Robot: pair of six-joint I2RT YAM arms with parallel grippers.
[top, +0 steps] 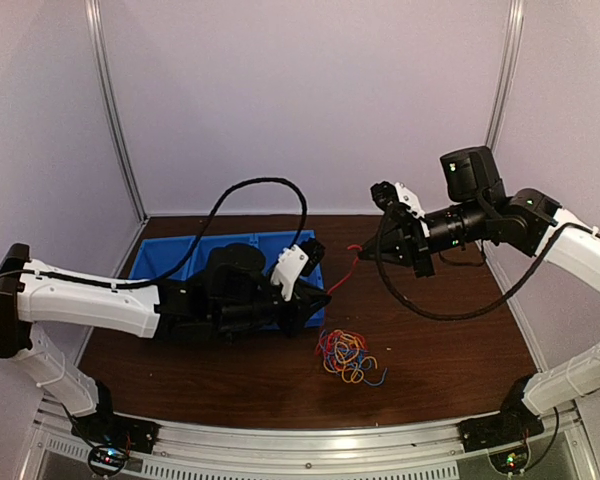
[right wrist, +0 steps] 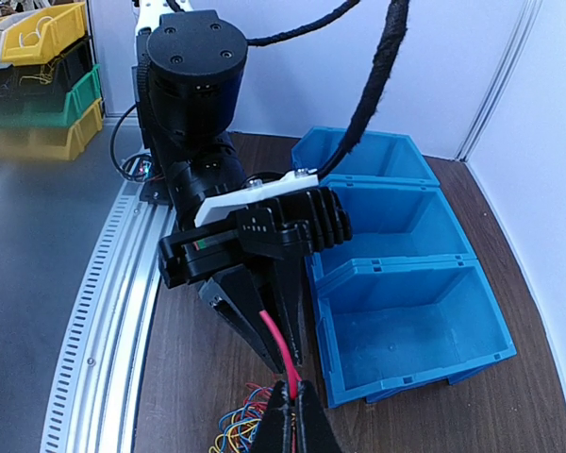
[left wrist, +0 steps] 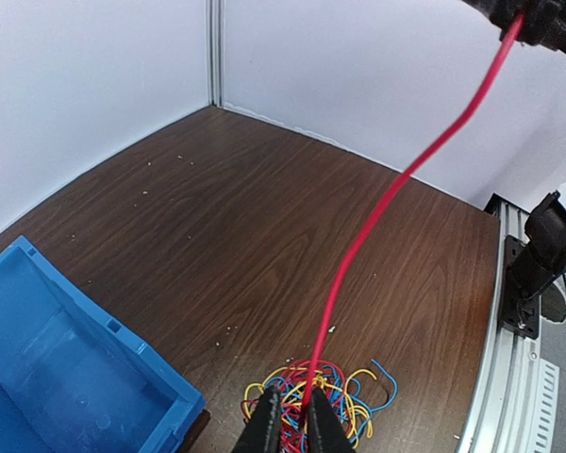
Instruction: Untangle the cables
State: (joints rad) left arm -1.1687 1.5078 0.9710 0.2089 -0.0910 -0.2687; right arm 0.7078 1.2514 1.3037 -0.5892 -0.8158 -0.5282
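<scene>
A tangled knot of red, light blue and yellow cables (top: 347,355) lies on the brown table in front of the arms. One red cable (top: 344,268) is pulled out of it and stretches between the two grippers. My left gripper (top: 325,293) is closing on its lower end; in the left wrist view the gripper (left wrist: 295,415) hovers over the knot (left wrist: 358,401) and the red cable (left wrist: 396,179) rises to the upper right. My right gripper (top: 363,252) is shut on the upper end. In the right wrist view it (right wrist: 292,401) pinches the red cable (right wrist: 278,344), which leads to the left gripper (right wrist: 281,357).
Blue bins (top: 180,255) stand in a row at the left, under the left arm; they also show in the right wrist view (right wrist: 406,321). Thick black robot cables (top: 280,185) loop off both arms. White walls enclose the table. A metal rail (top: 310,455) runs along the near edge.
</scene>
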